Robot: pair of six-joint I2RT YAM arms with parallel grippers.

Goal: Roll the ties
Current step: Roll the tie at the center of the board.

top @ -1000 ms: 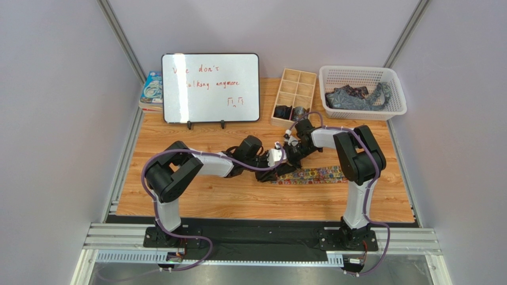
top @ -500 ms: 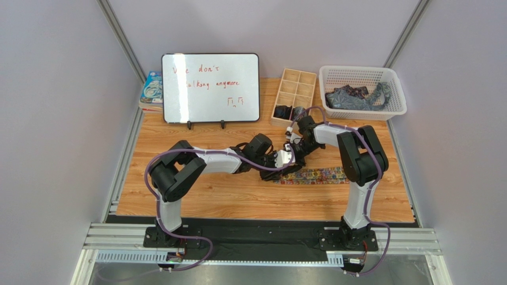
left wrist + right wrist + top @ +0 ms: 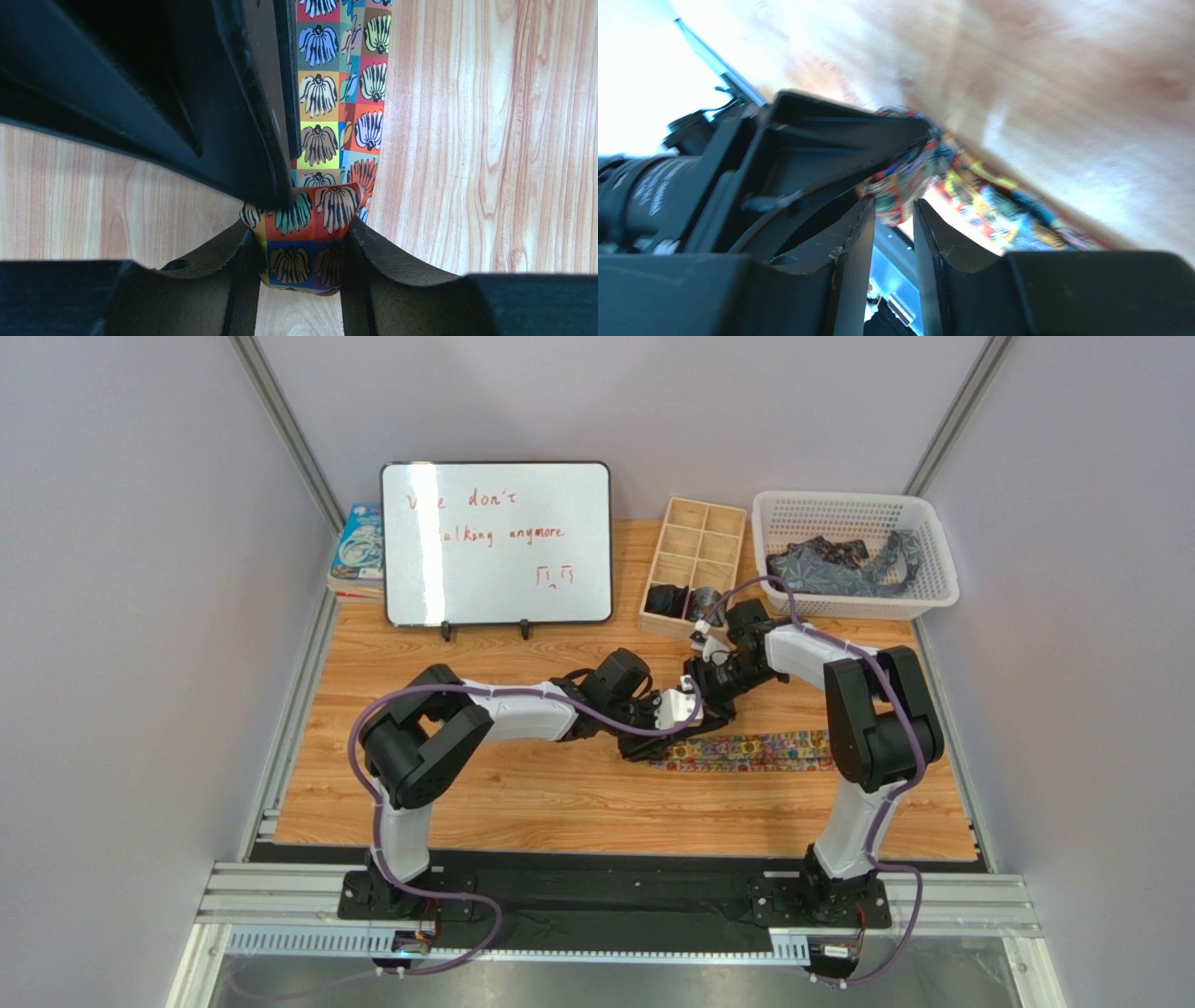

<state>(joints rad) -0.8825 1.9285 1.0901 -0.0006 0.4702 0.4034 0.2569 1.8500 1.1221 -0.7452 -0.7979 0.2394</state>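
The left gripper (image 3: 298,236) is clamped on the rolled-up end of the floral tie (image 3: 342,84). In the left wrist view the small roll sits squeezed between its two fingers (image 3: 224,260). The unrolled length runs straight away from them, flat on the wooden table (image 3: 477,140).

The right gripper (image 3: 892,210) faces the roll from the opposite side, its fingers a little apart with nothing between them. In the right wrist view the roll sits just ahead of those fingertips. The blur hides whether they touch it.

From above, the two grippers meet near the middle of the table, at the left end of the tie. Its flat part stretches rightward along the wood.

Behind them stands a wooden compartment box (image 3: 697,546) with dark rolled ties (image 3: 668,598) in its nearest row. To the right of the box is a white basket (image 3: 859,602) holding loose dark ties (image 3: 828,563). A whiteboard (image 3: 497,543) stands at the back left.
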